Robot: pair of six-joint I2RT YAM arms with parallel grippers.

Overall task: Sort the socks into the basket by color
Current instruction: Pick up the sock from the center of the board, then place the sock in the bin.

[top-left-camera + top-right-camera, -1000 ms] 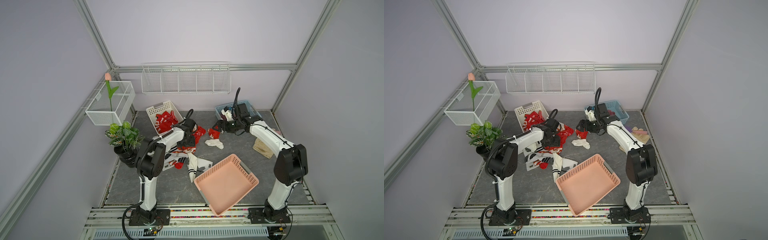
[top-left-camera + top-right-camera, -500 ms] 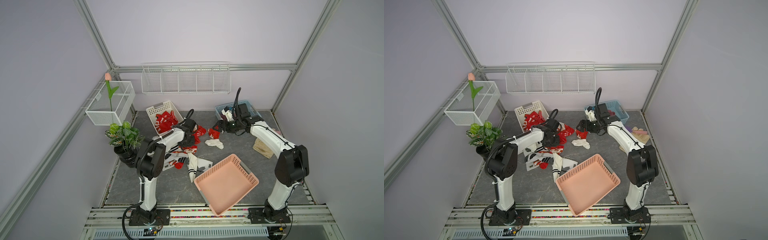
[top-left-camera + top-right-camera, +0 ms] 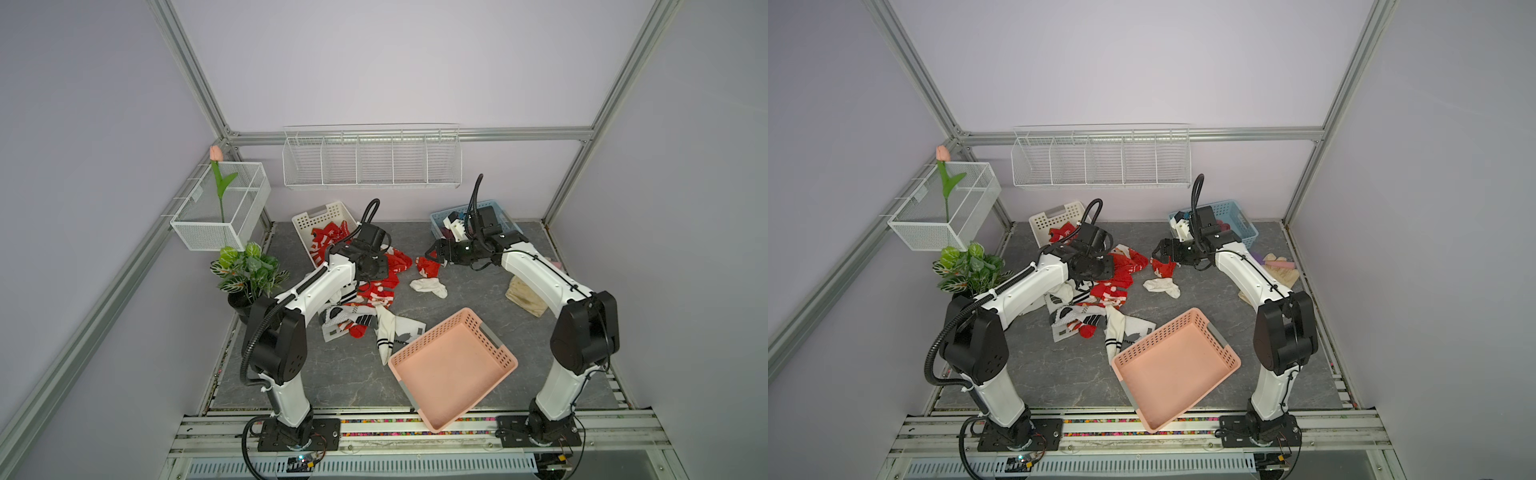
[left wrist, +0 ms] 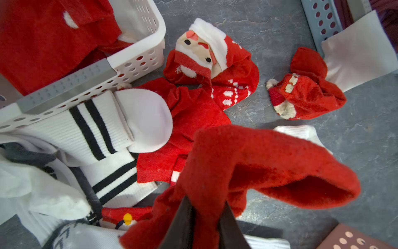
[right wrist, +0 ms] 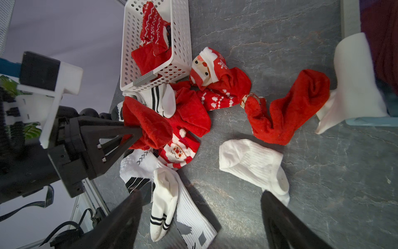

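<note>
My left gripper point(image 4: 205, 200) is shut on a red sock point(image 4: 258, 155), and the loose end droops over the pile of red and white striped socks point(image 3: 365, 307). The right wrist view shows the same gripper point(image 5: 140, 131) pinching the red sock point(image 5: 148, 122) well above the table. My right gripper point(image 5: 201, 194) hangs open and empty above the table, near a lone red sock point(image 5: 288, 112) and a plain white sock point(image 5: 252, 163). A white basket point(image 3: 305, 216) holds red socks. A blue basket point(image 3: 505, 212) holds dark and white socks. The pink basket point(image 3: 498, 353) has nothing in it.
A potted plant point(image 3: 249, 266) stands at the left edge. Beige gloves point(image 3: 525, 297) lie under the right arm. A wire shelf point(image 3: 370, 160) hangs on the back wall, and a wire box with a tulip point(image 3: 220, 208) is on the left rail.
My left gripper has closed on the red sock at the pile. The right arm has stayed still with its jaws open.
</note>
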